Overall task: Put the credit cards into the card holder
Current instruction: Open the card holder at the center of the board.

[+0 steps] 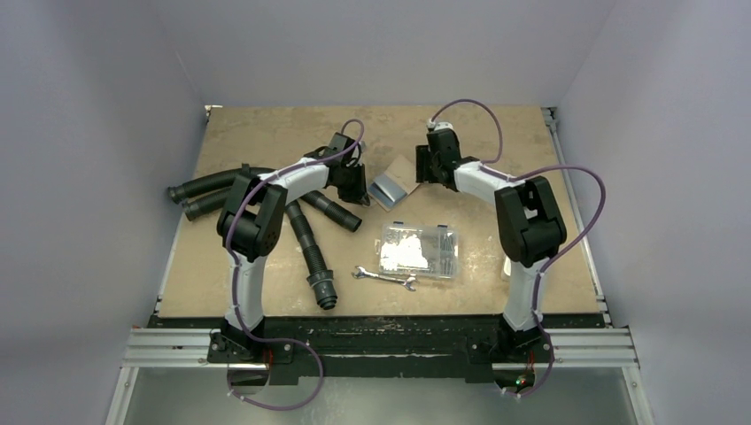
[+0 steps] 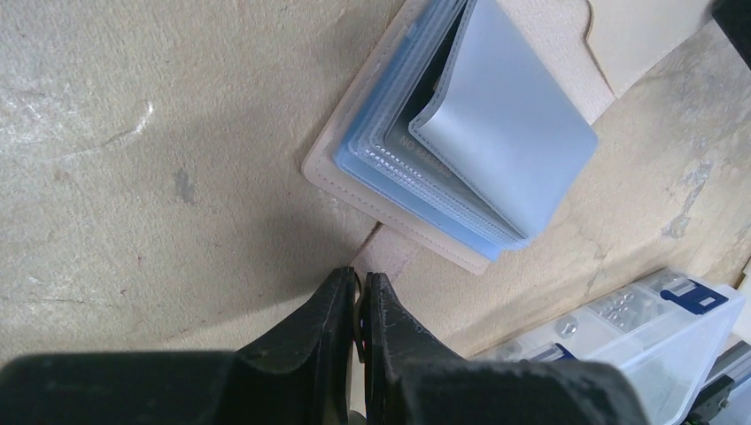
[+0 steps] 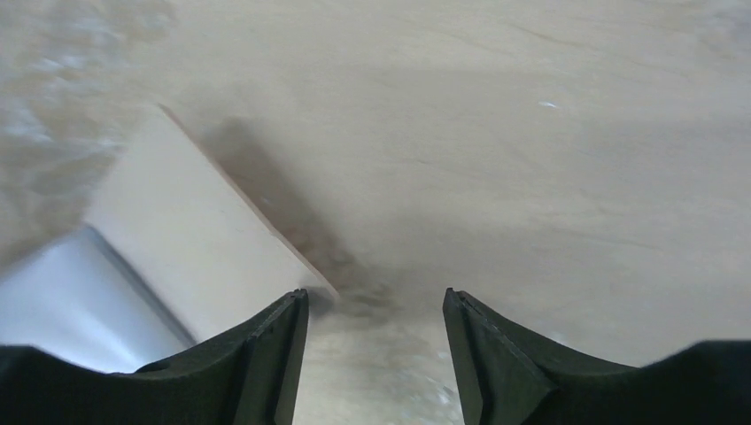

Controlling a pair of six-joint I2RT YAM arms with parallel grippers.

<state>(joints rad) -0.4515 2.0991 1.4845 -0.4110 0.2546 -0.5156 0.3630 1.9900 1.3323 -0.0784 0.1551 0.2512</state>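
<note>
Black hoses (image 1: 212,184) lay across the left part of the table (image 1: 266,133), partly under the left arm. The left gripper (image 1: 352,184) reached in toward the middle and stopped just left of the holder (image 1: 396,188). In the left wrist view its claw (image 2: 359,279) was pressed together, with the tips at a narrow tan strip (image 2: 387,251) that ran out from the holder's near edge. Whether the strip was actually pinched could not be told.

The holder (image 2: 496,142) lay open and flat on the table between the two grippers. It showed a tan outer cover, a stack of light-blue layers (image 2: 390,181) with clear pockets, and a grey-blue leaf curled up on top. Whether those layers were cards or sleeves could not be told.

Nearer the arm bases, a wrench (image 1: 385,279) lay beside a clear box (image 1: 419,251) of small parts. The box's corner (image 2: 655,328) also showed in the left wrist view, apart from the holder.

The right gripper (image 1: 432,166) sat just right of the holder. In the right wrist view its claw (image 3: 374,301) stood spread with nothing between the fingers. The corner of the holder's tan flap (image 3: 195,239) reached just to the tip of the left-hand finger (image 3: 279,354) in that view, while bare table lay under the gap.
</note>
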